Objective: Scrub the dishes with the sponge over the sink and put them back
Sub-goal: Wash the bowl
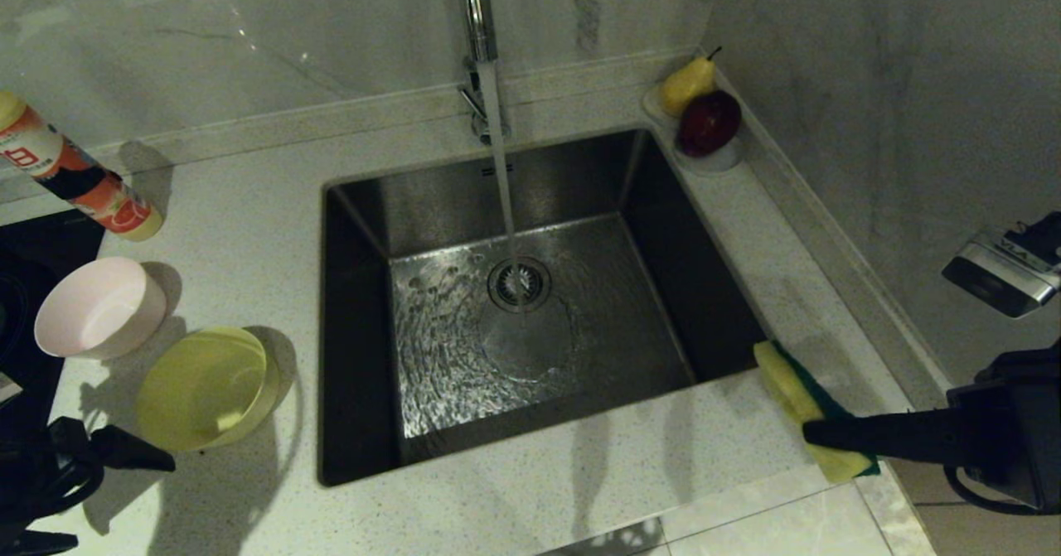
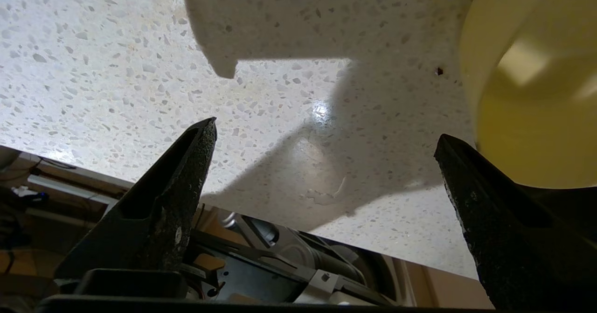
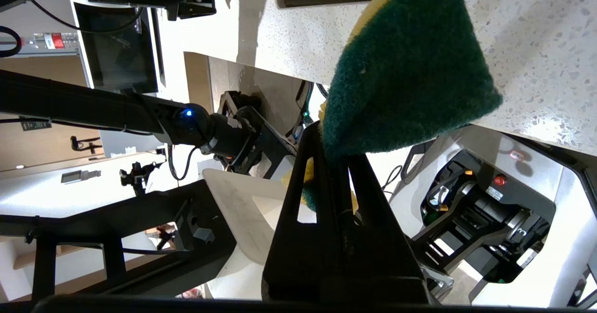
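Water runs from the tap into the steel sink. Left of the basin, a pale pink bowl and a yellow bowl rest on the speckled counter. My left gripper hangs open at the counter's near left corner, just in front of the yellow bowl, which lies outside one finger. Nothing is between its fingers. My right gripper is shut on the yellow-and-green sponge, held over the counter's near right corner. The sponge's green face sticks out past the right gripper.
An orange-and-white bottle stands at the back left, with a black hob at the left edge. A white saucer with a pear and a red apple sits in the back right corner. The marble wall on the right is behind the camera on my right arm.
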Tool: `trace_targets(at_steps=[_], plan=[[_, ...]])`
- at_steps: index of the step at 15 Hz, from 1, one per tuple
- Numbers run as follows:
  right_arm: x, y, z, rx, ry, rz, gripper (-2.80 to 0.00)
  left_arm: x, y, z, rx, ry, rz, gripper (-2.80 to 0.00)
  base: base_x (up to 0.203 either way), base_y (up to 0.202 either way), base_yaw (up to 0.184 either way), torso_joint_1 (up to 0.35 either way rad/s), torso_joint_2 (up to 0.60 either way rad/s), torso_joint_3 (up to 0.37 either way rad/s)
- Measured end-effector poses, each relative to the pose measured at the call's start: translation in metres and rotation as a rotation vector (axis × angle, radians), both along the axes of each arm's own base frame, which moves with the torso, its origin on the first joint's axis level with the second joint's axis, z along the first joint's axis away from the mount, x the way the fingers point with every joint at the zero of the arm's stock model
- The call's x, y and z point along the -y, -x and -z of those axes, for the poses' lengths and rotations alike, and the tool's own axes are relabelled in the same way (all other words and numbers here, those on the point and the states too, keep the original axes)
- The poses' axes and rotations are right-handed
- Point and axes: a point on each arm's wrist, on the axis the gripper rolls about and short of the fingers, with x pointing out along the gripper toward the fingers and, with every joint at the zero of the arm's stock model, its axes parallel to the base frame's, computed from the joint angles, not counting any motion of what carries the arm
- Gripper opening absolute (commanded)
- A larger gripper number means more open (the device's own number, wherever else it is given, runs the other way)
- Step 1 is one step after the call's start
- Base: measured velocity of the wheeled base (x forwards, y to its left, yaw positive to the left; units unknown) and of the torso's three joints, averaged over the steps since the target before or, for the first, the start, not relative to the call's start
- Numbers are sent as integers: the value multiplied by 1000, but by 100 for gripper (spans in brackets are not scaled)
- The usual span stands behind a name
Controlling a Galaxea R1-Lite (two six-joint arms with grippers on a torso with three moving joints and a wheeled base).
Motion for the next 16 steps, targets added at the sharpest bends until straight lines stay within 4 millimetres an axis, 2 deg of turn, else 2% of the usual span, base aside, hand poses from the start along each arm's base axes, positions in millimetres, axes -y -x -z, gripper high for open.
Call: trace_targets(at_steps=[5,16], plan=[[0,0,1,-1,1,-1,-280,-1,-3,9,12,0,-13,0,0,0,0,0,0,0],[0,0,2,1,1,-1,-280,-6,-12,11,31,14,-65,0,0,0,0,0,0,0]])
